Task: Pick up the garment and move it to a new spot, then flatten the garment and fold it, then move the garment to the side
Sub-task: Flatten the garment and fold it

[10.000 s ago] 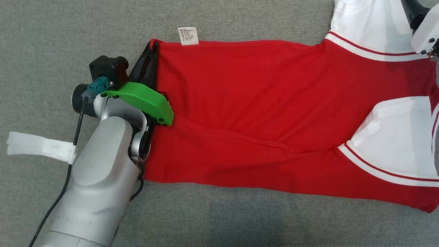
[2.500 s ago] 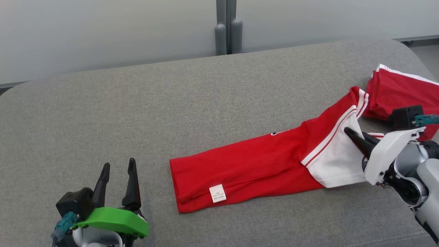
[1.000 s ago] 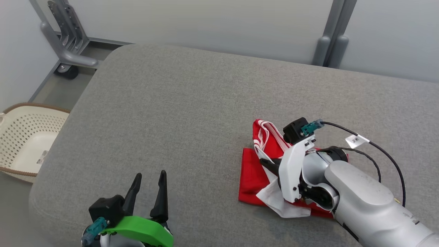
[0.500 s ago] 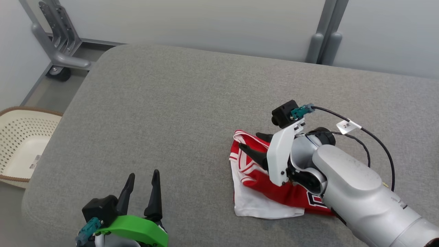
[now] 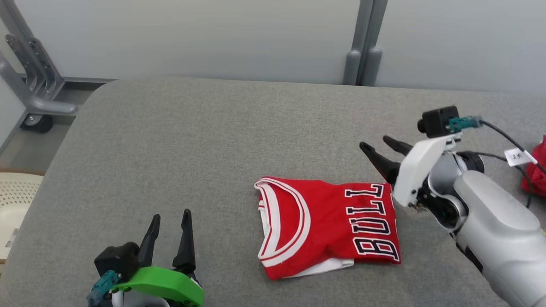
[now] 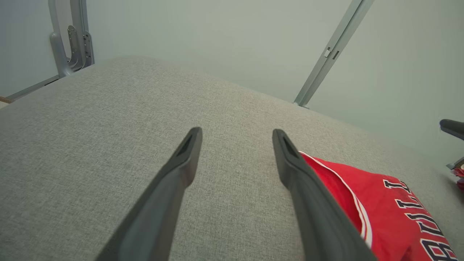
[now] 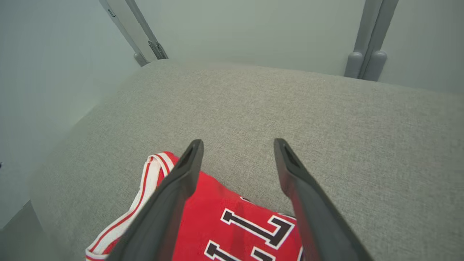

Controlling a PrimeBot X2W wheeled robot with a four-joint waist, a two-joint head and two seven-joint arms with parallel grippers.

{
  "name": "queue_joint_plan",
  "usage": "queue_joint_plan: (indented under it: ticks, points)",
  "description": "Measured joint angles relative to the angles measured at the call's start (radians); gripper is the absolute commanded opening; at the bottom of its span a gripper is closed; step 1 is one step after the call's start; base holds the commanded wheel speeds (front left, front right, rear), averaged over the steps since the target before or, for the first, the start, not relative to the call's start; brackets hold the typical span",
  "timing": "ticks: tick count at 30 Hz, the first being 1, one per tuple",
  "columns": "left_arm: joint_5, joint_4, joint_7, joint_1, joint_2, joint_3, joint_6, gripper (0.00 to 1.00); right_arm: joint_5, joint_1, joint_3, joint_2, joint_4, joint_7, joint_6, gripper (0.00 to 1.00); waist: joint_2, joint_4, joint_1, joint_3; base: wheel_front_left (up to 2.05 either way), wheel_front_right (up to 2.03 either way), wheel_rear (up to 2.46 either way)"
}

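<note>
At right edge, red cloth (image 5: 536,172) cut off; left gripper (image 5: 170,215), right gripper (image 5: 374,142) spread, empty; jersey (image 5: 328,226) folded.

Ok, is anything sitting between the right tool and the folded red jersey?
Nothing visible does. The right tool, jaws open, hangs just past the lettered edge of the jersey, and only bare grey cushion lies between them. Another red cloth lies far to the right, away from that gap.
</note>
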Motion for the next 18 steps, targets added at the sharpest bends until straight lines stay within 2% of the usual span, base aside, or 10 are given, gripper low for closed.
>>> queue_joint_plan:
  ticks: [9, 18]
  points:
    - [0.007, -0.026, 0.000, 0.001, 0.000, 0.002, 0.000, 1.00, 0.109, 0.201, -0.042, -0.017, 0.036, -0.026, 0.000, 1.00, 0.0000, -0.051, 0.0000, 0.006, 0.00, 0.00, 0.00]
    - [0.025, -0.042, 0.011, 0.000, 0.000, -0.023, 0.000, 1.00, 0.187, 0.250, -0.090, 0.005, 0.047, -0.054, 0.000, 1.00, 0.0000, -0.065, 0.0000, 0.058, 0.00, 0.00, 0.00]
